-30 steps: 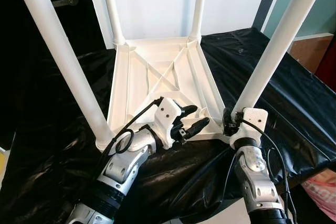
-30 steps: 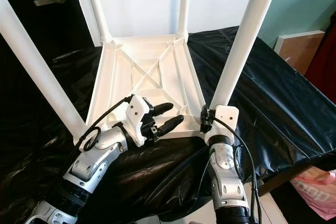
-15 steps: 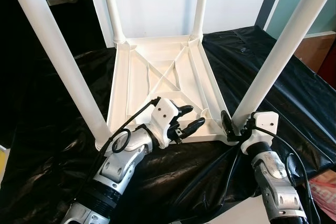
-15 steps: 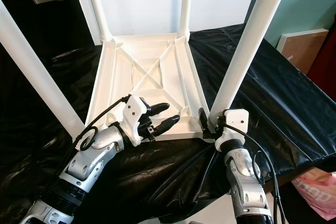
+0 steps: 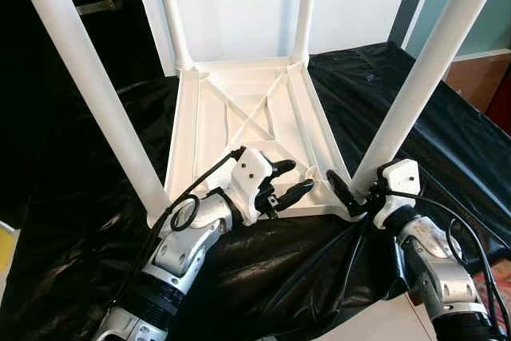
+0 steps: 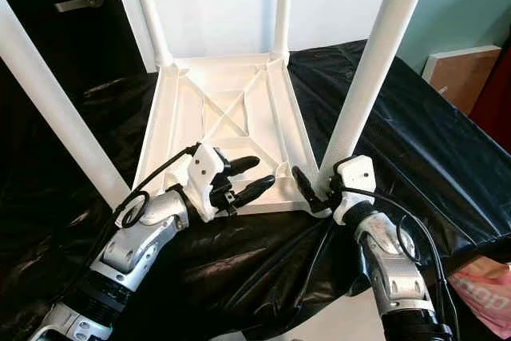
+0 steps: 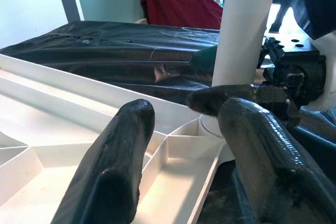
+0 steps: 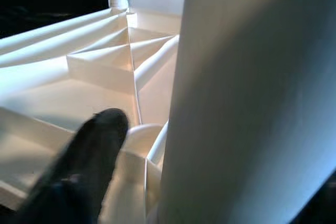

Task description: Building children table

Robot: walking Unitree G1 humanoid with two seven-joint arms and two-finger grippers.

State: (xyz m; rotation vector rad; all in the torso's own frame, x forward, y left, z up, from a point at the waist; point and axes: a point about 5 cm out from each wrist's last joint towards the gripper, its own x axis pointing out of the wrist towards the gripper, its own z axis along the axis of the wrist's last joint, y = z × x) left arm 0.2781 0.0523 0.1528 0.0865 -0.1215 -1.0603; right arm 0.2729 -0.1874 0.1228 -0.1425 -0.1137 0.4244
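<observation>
A white plastic children's table [image 5: 239,117] lies upside down on a black sheet, with its legs pointing up. My left gripper [image 5: 289,179] is open above the near rim of the tabletop underside, holding nothing. The near right leg [image 5: 415,93] rises from its corner socket. My right gripper [image 5: 361,191] straddles the base of that leg. One of its fingers [image 5: 339,189] lies just left of the leg and a little apart from it; the other is hidden behind the leg. In the right wrist view, the leg [image 8: 247,98] stands close beside that finger [image 8: 89,150].
The black plastic sheet [image 5: 447,141] covers the whole work surface and hangs over its near edge. The near left leg [image 5: 88,85] stands tall beside my left arm. A dark door with a handle [image 5: 100,1] is at the back left. A brown board [image 6: 459,73] leans at the right.
My right arm has swung out to the right and its wrist has turned, so its finger now lies left of the leg's base. The left gripper stays open in the same place.
</observation>
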